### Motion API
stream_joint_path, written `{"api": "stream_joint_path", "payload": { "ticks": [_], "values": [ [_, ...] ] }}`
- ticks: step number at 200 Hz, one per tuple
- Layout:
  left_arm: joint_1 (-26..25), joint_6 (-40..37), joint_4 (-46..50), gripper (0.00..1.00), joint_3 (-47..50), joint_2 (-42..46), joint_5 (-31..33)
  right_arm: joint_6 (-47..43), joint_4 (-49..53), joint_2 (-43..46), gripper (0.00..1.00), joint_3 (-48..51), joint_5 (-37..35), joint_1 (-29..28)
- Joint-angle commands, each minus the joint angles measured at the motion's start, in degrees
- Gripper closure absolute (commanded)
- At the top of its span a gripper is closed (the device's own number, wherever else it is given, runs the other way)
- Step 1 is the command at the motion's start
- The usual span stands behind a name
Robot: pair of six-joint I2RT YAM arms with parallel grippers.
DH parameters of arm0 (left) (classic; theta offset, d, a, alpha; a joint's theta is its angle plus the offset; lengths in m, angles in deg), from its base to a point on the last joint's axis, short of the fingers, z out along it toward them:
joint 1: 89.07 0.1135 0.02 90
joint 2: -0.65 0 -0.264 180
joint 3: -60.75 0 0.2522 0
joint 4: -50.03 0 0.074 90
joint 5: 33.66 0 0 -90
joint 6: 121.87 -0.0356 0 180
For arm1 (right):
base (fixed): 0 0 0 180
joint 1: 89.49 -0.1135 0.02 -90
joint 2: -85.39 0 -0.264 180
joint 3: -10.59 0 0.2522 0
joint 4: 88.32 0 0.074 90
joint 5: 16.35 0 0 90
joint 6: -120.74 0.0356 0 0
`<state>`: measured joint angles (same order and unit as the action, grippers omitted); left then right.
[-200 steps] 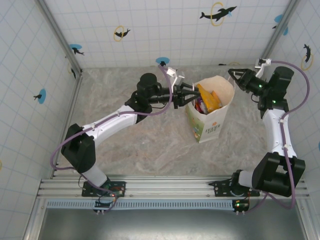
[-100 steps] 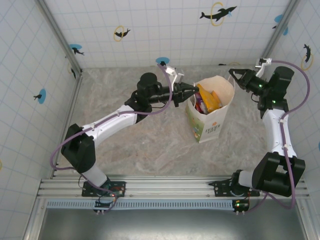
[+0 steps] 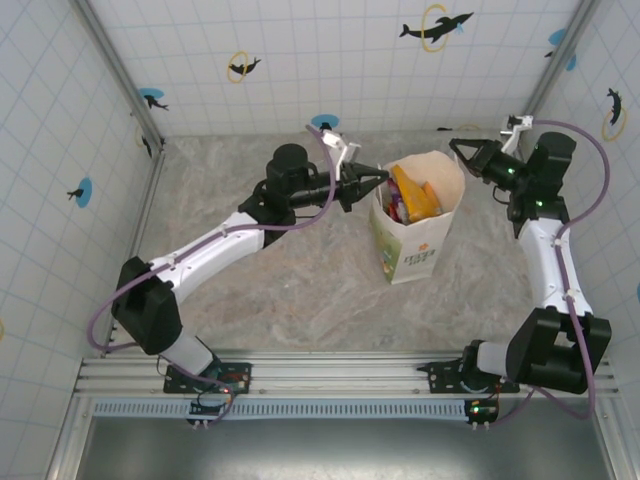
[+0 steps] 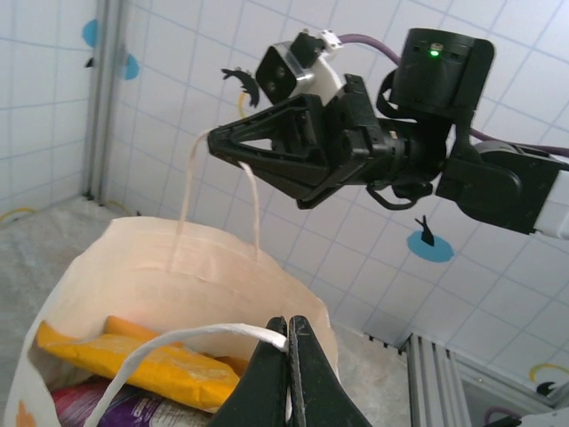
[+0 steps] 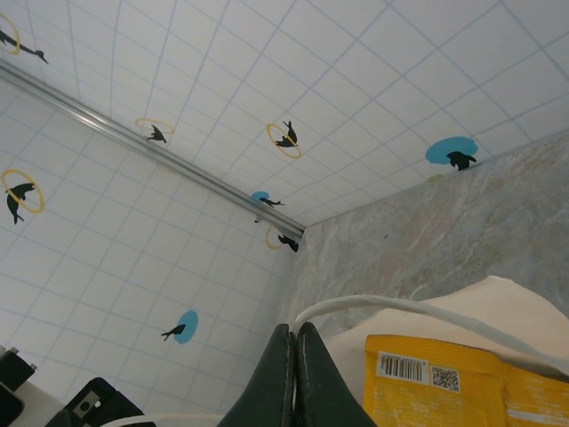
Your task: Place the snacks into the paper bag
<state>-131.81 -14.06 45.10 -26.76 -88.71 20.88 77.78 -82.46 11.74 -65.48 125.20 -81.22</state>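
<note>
Top external shows you both jaws have shut since 1 second ago: left gripper [image 3: 378, 177] pinching the left handle [image 4: 222, 328], right gripper [image 3: 455, 147] pinching the right handle [image 5: 382, 301], snacks [image 3: 415, 195] inside the paper bag [image 3: 410, 255] near the table's [image 3: 270, 300] far edge, so packing looks done.

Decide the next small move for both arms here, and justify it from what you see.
Probably move both arms together to the left, level and gently: the left gripper and right gripper are each shut on a handle of the paper bag, and the snacks sit inside.
</note>
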Motion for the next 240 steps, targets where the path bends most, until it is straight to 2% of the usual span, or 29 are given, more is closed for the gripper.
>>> {"api": "stream_joint_path", "payload": {
  "ticks": [1, 65, 127, 176, 201, 231, 240],
  "values": [
    [1.9, -1.9, -0.2, 1.0, 0.5, 5.3, 2.4, 0.0, -2.7, 2.8, 0.98, 0.4, -2.5, -2.8],
    [6.2, -6.9, 9.0, 1.0, 5.1, 14.3, 5.8, -1.0, -2.9, 4.3, 0.98, 0.3, -11.6, -14.5],
    [9.3, -10.7, 19.2, 1.0, 8.5, 22.9, 11.1, -3.1, -3.3, 1.3, 0.99, -2.1, -18.5, -26.2],
    [10.4, -10.9, 23.2, 0.98, 10.6, 27.5, 15.5, -4.0, -3.4, -1.0, 0.98, -4.0, -21.4, -30.6],
    [10.6, -10.6, 25.1, 0.85, 10.8, 28.4, 17.8, -4.8, -2.2, -0.7, 0.9, -4.4, -22.4, -31.0],
    [10.7, -9.5, 27.4, 0.54, 10.6, 28.9, 19.9, -7.6, 1.1, 1.5, 0.7, -4.1, -25.2, -30.9],
    [10.7, -9.1, 28.3, 0.48, 10.6, 29.1, 20.3, -8.5, 2.2, 2.3, 0.65, -4.0, -25.8, -30.8]
  ]
}}
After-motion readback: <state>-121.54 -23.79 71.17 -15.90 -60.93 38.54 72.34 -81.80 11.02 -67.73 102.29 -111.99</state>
